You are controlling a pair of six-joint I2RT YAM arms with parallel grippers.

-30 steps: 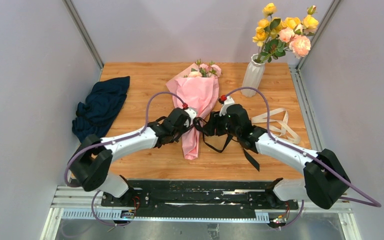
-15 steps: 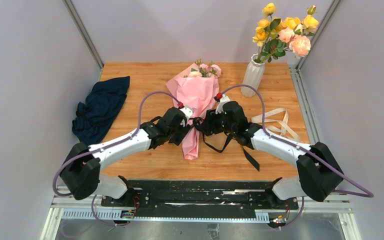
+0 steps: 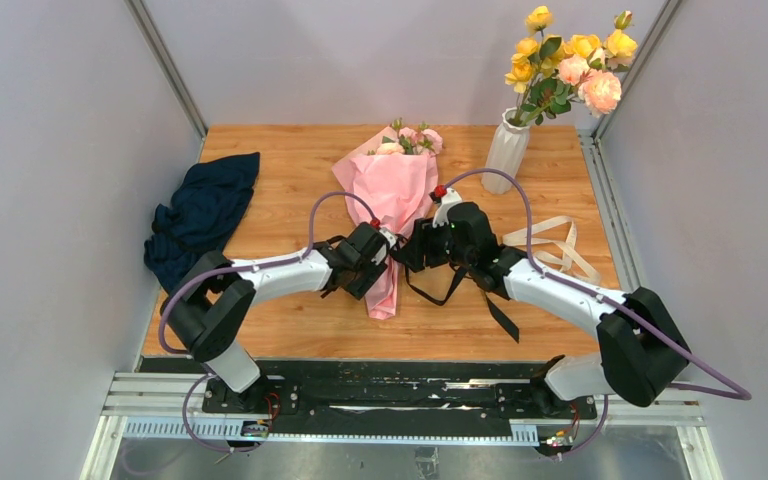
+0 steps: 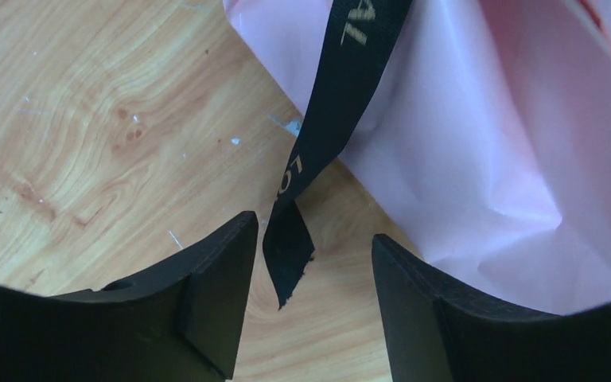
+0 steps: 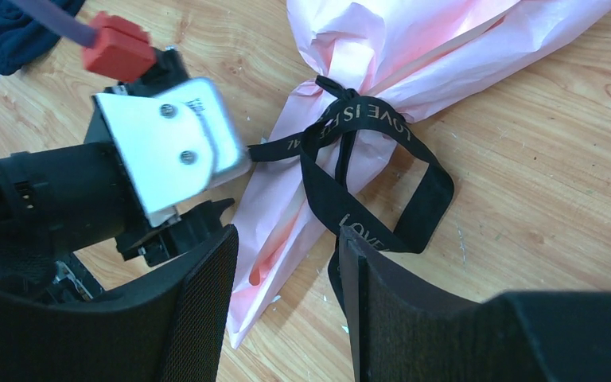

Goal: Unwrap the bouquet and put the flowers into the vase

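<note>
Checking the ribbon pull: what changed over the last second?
The left pincer opened and let go of the black ribbon; its end now lies loose between the jaws. The left arm swung its elbow in toward the centre, and its pincer slid slightly toward the near edge. The right pincer edged a little left early on. The bouquet, the vase and the right pincer's opening look unchanged.

pink bouquet (image 3: 395, 190), black ribbon (image 5: 359, 115)

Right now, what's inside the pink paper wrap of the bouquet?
Small pink roses poke out of the open far end of the pink paper. Their stems cannot be seen: the paper covers them, tied around with black ribbon.
</note>
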